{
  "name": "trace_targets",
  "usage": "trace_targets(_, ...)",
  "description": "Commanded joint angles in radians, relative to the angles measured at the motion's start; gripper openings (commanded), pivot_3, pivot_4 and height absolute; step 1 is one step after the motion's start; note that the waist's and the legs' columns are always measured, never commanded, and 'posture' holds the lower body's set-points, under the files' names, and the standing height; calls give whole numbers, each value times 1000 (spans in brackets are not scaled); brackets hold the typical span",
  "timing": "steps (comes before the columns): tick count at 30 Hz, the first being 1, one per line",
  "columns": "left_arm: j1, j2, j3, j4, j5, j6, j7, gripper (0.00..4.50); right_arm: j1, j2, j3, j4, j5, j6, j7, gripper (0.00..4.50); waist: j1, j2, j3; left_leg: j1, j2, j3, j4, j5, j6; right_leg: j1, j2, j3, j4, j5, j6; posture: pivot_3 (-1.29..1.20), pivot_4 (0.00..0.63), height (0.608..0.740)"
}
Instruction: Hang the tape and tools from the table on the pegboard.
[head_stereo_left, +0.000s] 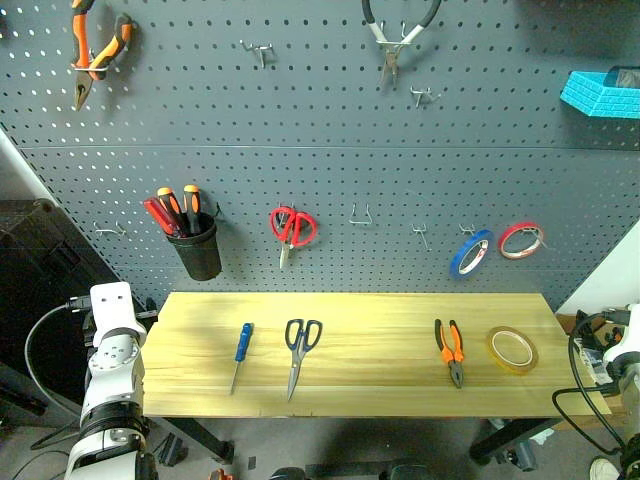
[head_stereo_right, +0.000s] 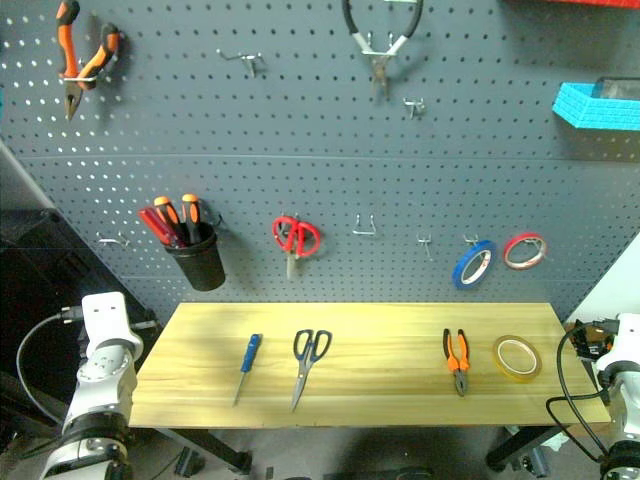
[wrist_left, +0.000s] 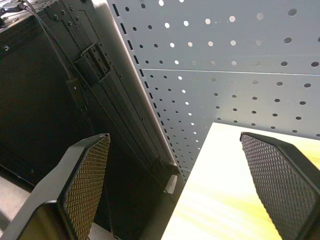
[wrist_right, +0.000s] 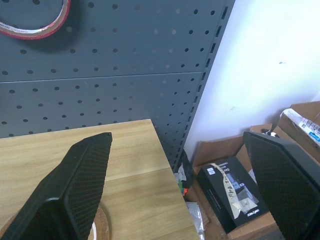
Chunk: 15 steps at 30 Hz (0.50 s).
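On the light wooden table (head_stereo_left: 370, 312) lie, from left to right, a blue-handled screwdriver (head_stereo_left: 241, 352), steel scissors with dark handles (head_stereo_left: 300, 348), orange-and-black pliers (head_stereo_left: 450, 351) and the thin yellow tape (head_stereo_left: 512, 349). Behind it rises the dark grey pegboard (head_stereo_left: 330, 150). My left gripper (wrist_left: 180, 185) is open and empty beside the table's left end. Off the table's right end, my right gripper (wrist_right: 182, 185) is open and empty too, with the tape's edge (wrist_right: 100, 225) by one finger.
The pegboard carries a black cup of screwdrivers (head_stereo_left: 195, 250), red scissors (head_stereo_left: 292, 228), a blue tape roll (head_stereo_left: 470, 253), a red tape roll (head_stereo_left: 521, 240), two pliers up high, a blue bin (head_stereo_left: 603, 93) and bare hooks (head_stereo_left: 361, 214). Boxes (wrist_right: 235, 190) sit on the floor at right.
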Motion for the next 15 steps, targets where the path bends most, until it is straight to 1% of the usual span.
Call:
trace_targets(1, -1, 31, -15, -32, 20, -51, -8, 4425, -13, -26, -17, -35, 6, -9, -4, 4500, 0, 0, 0, 0, 0, 0, 0, 0, 0, 0, 0, 0, 0, 0, 0, -41, 0, 740)
trace_targets(5, 9, 40, -21, -32, 28, -63, 7, 4425, -7, -25, -10, -46, 2, -7, 1, 4500, 0, 0, 0, 0, 0, 0, 0, 0, 0, 0, 0, 0, 0, 0, 0, -42, 0, 740)
trace_targets(8, 37, 32, -8, -60, 9, -39, -3, 4425, 12, -20, 6, -74, -4, 1, 22, 4500, -2, 0, 0, 0, 0, 0, 0, 0, 0, 0, 0, 0, 0, 0, 0, -46, 0, 740)
trace_targets(11, 92, 2, -16, -168, -19, 3, -41, 4425, 56, -6, 41, -172, -10, 43, 54, 4500, -5, 0, 0, 0, 0, -1, 0, 0, 0, 0, 0, 0, 0, 0, 0, -71, 0, 740)
trace_targets(15, 163, -37, -65, -369, -18, 135, -76, 4425, 129, 10, 82, -380, 0, 163, 63, 4500, -6, 1, -1, 0, 0, -1, 0, 0, 0, 0, -1, 0, 0, 0, 0, -100, 0, 740)
